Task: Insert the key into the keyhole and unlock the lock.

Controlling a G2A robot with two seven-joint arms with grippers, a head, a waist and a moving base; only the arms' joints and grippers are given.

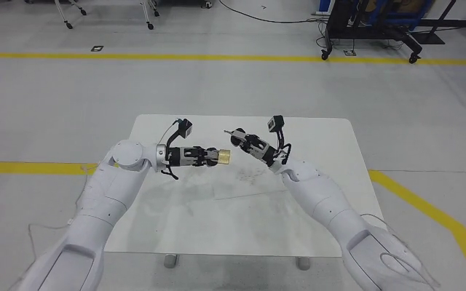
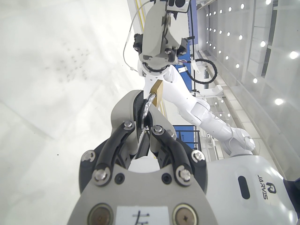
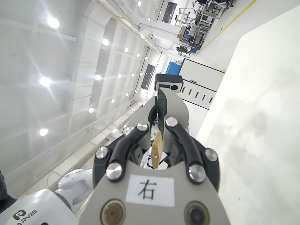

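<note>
A brass padlock point(image 1: 223, 155) is held in the air above the white table point(image 1: 313, 218). My left gripper point(image 1: 212, 155) is shut on its silver shackle point(image 2: 148, 103), and the brass body point(image 2: 157, 92) sticks out past the fingertips. My right gripper point(image 1: 242, 138) faces it from a short way off, shut on a thin silver key point(image 1: 231, 133) that points past the lock, toward the table's far edge. In the right wrist view the black pads point(image 3: 161, 108) are pressed together, and the padlock point(image 3: 156, 149) shows through the gap behind them. Key and lock are apart.
The tabletop carries faint grey smudges point(image 2: 72, 64) under the arms. Its far edge point(image 1: 240, 116) lies behind the grippers. Beyond the table are grey floor, yellow lines point(image 1: 218, 56) and a dark equipment rack point(image 1: 378, 29) at the far right.
</note>
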